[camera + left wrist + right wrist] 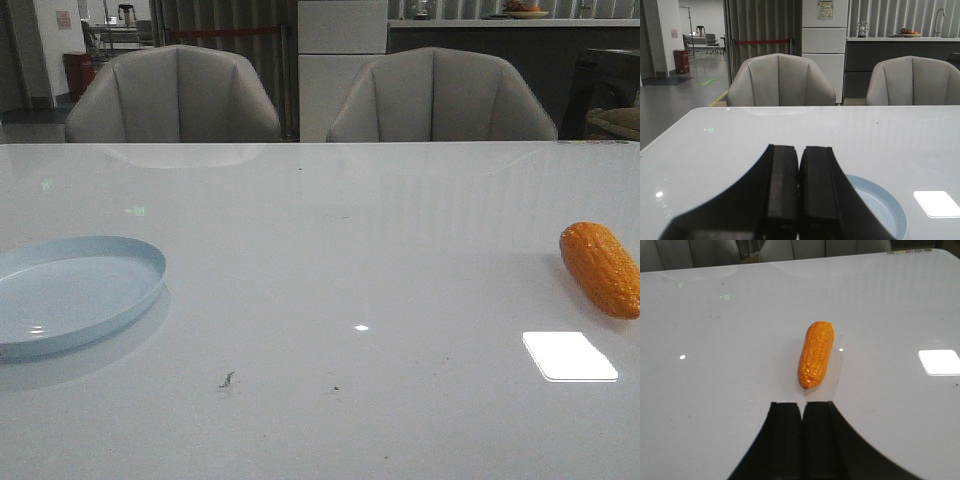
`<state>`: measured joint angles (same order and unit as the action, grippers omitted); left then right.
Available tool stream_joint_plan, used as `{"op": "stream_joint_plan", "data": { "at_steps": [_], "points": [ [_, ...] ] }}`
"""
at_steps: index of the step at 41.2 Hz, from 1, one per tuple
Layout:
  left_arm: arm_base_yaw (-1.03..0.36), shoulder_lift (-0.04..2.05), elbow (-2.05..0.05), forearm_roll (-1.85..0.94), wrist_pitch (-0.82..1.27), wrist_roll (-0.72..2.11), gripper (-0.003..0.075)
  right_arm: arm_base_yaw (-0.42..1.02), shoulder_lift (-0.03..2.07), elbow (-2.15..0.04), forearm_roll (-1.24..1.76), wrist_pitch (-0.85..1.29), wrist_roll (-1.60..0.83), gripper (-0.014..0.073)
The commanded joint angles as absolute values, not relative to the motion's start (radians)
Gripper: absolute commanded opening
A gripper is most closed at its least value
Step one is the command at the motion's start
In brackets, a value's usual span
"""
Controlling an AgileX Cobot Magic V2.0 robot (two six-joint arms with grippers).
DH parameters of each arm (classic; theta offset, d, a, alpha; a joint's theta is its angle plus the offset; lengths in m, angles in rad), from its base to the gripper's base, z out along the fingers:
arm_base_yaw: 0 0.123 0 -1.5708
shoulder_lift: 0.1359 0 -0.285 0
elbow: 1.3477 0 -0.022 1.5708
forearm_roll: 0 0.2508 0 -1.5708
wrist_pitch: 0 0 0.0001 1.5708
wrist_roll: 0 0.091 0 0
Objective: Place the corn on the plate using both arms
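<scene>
Corn (601,268), an orange-yellow cob with rows of bumpy kernels, lies flat at the far right of the glossy white bench (330,250), untouched. In the right wrist view it rests just beyond the right claw (801,412), whose black fingers are pressed together and hold nothing. Well apart from it, at the left edge of the bench, sits the round, shallow, pale blue plate (140,255), bare. The left claw (798,165) hangs over the plate's near side, its fingers also together and empty.

The step in hand looks like the first reach: the right arm must take the cob. To do it well, the fingers should part wide before descending, then straddle the cob across its thick middle rather than along its length, since the tapered end would let it slip or roll on the slick surface. Because cob and plate are on opposite sides, a handover near the bench's middle seems likely; the left claw should open ahead of that.
</scene>
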<state>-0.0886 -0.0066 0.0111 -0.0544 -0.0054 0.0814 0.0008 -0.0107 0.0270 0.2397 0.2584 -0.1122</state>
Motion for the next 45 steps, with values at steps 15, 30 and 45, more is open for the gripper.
{"op": "stream_joint_plan", "data": {
  "at_steps": [15, 30, 45],
  "points": [
    [-0.087, -0.026, 0.043, -0.074, -0.247, 0.079, 0.0095, -0.001, -0.035, 0.007, 0.247, -0.187, -0.114, 0.0057],
    [-0.087, 0.005, -0.198, -0.061, -0.192, 0.079, 0.0095, -0.001, -0.021, -0.254, 0.245, -0.082, -0.114, 0.0057],
    [-0.087, 0.316, -0.542, -0.061, 0.023, 0.079, 0.0095, -0.001, 0.310, -0.587, 0.245, 0.238, -0.114, 0.0057]
  ]
}}
